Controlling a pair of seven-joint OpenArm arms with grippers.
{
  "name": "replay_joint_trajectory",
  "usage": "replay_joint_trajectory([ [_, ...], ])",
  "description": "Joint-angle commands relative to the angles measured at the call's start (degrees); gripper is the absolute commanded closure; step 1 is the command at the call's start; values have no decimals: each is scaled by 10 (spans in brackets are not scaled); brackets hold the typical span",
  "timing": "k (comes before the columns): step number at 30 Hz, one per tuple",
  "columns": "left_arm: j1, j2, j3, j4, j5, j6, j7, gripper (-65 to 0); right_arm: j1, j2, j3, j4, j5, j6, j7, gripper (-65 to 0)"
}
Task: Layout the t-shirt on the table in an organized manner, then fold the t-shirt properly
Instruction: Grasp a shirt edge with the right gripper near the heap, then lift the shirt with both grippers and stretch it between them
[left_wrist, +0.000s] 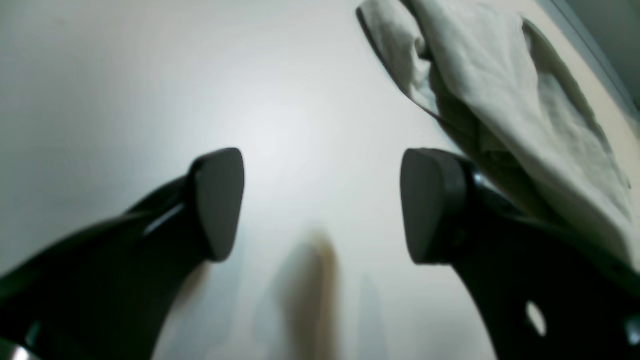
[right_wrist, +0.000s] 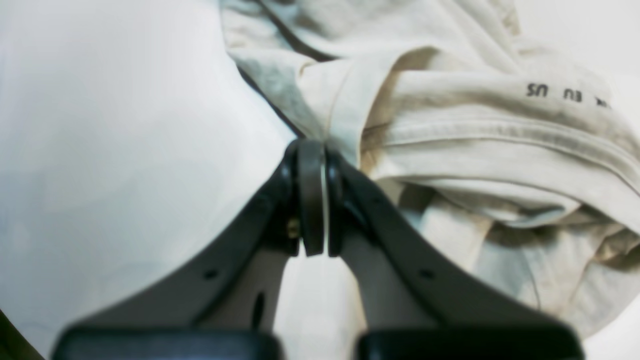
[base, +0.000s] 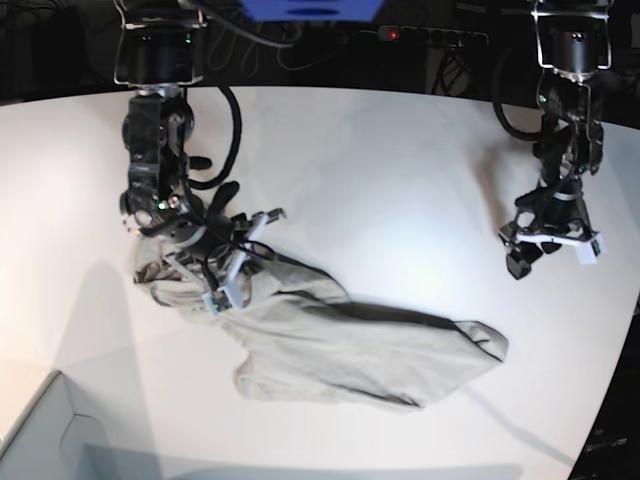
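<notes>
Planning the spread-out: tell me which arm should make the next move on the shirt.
Probably the right. The right gripper has its jaws shut on a fold of the crumpled t-shirt, ready to pull. The left gripper hangs open over bare table, beside the cloth.

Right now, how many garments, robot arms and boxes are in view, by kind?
Garments: 1, the t-shirt
Robot arms: 2, the right gripper shut on the t-shirt, the left gripper open over the table
Boxes: 1, a pale box corner
Total: 4

The t-shirt (base: 330, 345) is plain light beige-grey, with small dark letters printed inside. The bench (base: 380, 170) is matte white. Both grippers are black.
</notes>
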Motion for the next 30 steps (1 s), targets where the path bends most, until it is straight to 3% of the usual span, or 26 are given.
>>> replay_joint_trajectory([
  [1, -7, -9, -1, 14, -2, -7, -15, -472, 10, -1, 2, 8, 8, 10, -1, -60],
  [6, -3, -11, -2, 23, -2, -7, -15, -472, 23, 0, 2, 8, 8, 10, -22, -236],
  [9, -4, -10, -1, 23, -2, -7, -15, -472, 26, 0, 2, 8, 8, 10, -17, -284],
  [22, -5, -7, -2, 19, -1, -7, -15, -472, 95, 1, 1, -128, 8, 11, -10, -290],
  [24, -6, -7, -2, 18, -1, -7, -15, -472, 93, 1, -2, -128, 8, 12, -6, -254],
  [25, -7, -7, -2, 17, -1, -7, -15, -472, 92, 1, -2, -128, 8, 13, -9, -200],
  [27, -14, -7, -2, 16, -1, -7, -16, -472, 82, 2, 0, -126, 8, 13, -10, -28],
  [28, -22, -7, -1, 15, -1, -7, -16, -472, 77, 4, 0, -122, 8, 13, -10, 0],
  [30, -37, -7, 1, 5, -1, -7, -16, -472, 56, 19, 1, -85, 8, 13, -11, -9],
])
